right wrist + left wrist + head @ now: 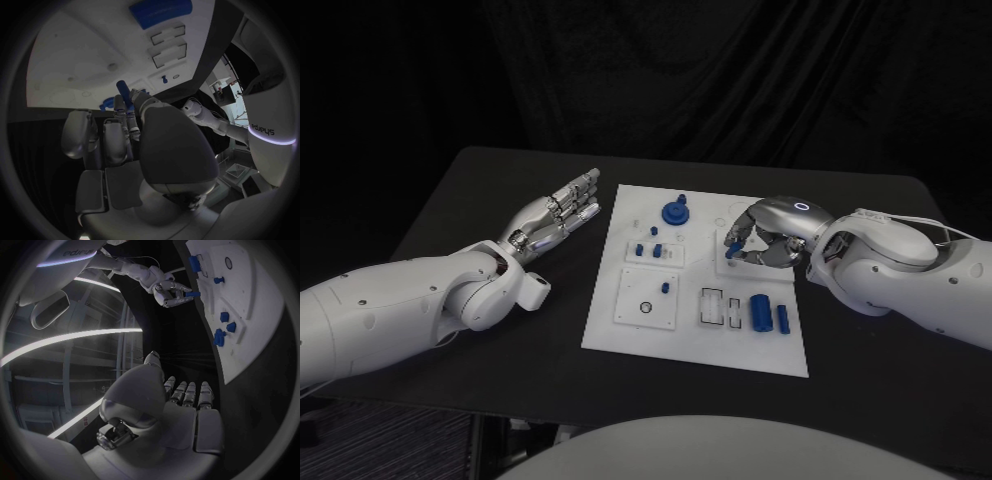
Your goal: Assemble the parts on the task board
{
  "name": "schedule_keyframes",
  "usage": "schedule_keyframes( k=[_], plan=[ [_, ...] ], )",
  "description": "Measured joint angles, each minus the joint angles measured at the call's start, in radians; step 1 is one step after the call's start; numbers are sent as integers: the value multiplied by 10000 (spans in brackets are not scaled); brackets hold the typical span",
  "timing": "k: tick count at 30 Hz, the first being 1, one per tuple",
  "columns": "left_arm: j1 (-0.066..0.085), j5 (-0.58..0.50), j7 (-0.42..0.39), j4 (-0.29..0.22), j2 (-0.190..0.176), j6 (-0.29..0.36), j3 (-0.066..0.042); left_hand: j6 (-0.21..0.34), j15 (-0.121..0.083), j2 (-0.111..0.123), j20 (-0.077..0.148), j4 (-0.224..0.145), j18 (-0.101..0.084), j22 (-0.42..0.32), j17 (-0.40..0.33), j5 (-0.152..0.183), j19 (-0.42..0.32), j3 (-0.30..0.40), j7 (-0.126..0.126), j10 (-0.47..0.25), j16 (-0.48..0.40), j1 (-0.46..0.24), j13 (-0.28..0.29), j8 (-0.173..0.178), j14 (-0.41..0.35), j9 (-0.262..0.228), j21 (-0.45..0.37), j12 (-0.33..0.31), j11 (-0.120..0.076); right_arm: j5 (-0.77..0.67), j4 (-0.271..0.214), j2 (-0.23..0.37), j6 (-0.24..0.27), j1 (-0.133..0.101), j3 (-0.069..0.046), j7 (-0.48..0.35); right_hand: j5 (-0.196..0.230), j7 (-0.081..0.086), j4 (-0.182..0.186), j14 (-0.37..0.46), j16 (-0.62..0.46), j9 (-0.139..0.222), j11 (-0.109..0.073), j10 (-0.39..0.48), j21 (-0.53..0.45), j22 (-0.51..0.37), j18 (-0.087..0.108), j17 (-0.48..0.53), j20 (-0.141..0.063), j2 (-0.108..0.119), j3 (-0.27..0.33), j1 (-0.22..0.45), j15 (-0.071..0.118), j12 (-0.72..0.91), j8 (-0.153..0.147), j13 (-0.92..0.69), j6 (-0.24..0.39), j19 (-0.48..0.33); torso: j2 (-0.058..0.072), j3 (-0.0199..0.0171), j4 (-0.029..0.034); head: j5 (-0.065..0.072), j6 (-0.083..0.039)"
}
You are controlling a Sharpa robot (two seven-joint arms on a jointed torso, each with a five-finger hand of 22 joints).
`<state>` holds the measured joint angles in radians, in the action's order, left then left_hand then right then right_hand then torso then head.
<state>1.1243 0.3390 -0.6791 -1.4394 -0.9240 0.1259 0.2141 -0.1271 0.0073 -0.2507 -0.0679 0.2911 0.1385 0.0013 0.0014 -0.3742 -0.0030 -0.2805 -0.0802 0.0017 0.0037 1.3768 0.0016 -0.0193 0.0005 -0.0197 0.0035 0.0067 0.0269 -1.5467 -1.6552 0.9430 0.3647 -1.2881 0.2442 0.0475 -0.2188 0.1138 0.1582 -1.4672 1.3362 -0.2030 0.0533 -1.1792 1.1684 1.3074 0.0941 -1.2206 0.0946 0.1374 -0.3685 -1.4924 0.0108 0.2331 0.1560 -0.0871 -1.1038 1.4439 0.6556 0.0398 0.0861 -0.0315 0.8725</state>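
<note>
Near the front edge of the white rectangular task board (625, 335), a chunky blue block (760, 311) sits. Right hand (764, 243) pinches a small blue peg (731, 243), seemingly just above the board's right edge. Left hand (557, 219) lies flat and empty off its left edge.

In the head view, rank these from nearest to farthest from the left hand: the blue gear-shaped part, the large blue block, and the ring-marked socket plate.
Measured from the left hand, resting open on the table left of the task board:
1. Blue gear-shaped part, at the board's far edge, just right of the fingertips.
2. Ring-marked socket plate, near-left part of the board.
3. Large blue block, near-right part of the board.
</note>
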Motion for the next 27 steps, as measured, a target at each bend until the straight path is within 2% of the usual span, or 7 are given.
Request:
schedule_keyframes(
  k=[5,12,15,17,19,23,27],
  plan=[
    [-2,4,0,-6,2,-25,-1,37,0,0,-23,0,0,0,2,0,23,0,37,0,0,0,-3,0,0,0,0,0,0,117,-513,201,86,-364,-14,-33,0,1,0,0,0,0,-1,-1,0,0,-1,1,0,11,0,-14,0,-32,49,10,-4,0,1,1,3,-56,0],
    [-5,7,0,11,20,-57,-2,36,0,0,-38,0,1,1,2,0,38,-1,36,0,0,0,-7,0,0,1,0,0,0,120,-1153,-133,33,-486,-1,-73,0,-1,-46,22,54,0,19,-57,132,-1,-1,-73,-36,0,15,-25,21,-92,54,16,-6,36,6,4,0,-167,0],
    [-8,8,0,7,18,-77,-1,36,-1,0,-38,0,2,1,3,0,38,-1,36,0,0,0,-7,0,0,1,0,0,0,-50,-1241,-453,-36,-399,-1,-109,1,-10,-97,9,114,1,-33,-181,311,-1,-1,-151,-88,-5,16,-31,81,-116,76,28,-87,89,12,5,0,-181,0],
    [-12,9,0,-18,6,-93,-1,36,0,0,-38,0,2,2,4,0,38,-1,36,0,0,0,-7,0,0,1,0,0,0,-249,-1253,-711,-104,-242,0,-141,3,-4,-97,9,115,1,-33,-182,362,-1,-100,-201,-88,-5,16,-32,81,-116,76,20,-104,89,12,5,0,-181,0],
    [-13,10,0,-43,-4,-108,-1,36,0,0,-38,0,2,2,3,0,38,-1,36,0,0,0,-7,0,0,2,0,0,0,-469,-1230,-959,-172,-103,14,-181,30,-7,-97,10,115,1,-33,-182,362,-1,-105,-205,-88,6,16,-43,81,-116,77,17,-107,89,12,6,0,-182,0],
    [-14,12,0,-65,-11,-127,-1,36,-1,0,-38,0,3,2,1,0,38,-1,36,0,0,0,-6,0,0,2,0,0,0,-882,-967,-1572,-271,136,18,-270,37,-11,-98,10,158,1,-33,-182,440,-1,-99,-264,-124,3,17,-46,81,-116,88,17,-112,125,19,5,-6,-231,0],
    [-18,13,0,-91,-12,-144,0,36,41,-49,-38,-28,3,2,-3,0,38,26,36,-36,0,49,-5,0,-32,2,0,0,35,-1242,-690,-2089,-401,256,18,-359,38,-15,-152,10,195,1,-33,-182,463,-1,-95,-286,-124,-6,16,-55,81,-155,112,18,-115,125,26,-5,-18,-263,0]
  ],
)
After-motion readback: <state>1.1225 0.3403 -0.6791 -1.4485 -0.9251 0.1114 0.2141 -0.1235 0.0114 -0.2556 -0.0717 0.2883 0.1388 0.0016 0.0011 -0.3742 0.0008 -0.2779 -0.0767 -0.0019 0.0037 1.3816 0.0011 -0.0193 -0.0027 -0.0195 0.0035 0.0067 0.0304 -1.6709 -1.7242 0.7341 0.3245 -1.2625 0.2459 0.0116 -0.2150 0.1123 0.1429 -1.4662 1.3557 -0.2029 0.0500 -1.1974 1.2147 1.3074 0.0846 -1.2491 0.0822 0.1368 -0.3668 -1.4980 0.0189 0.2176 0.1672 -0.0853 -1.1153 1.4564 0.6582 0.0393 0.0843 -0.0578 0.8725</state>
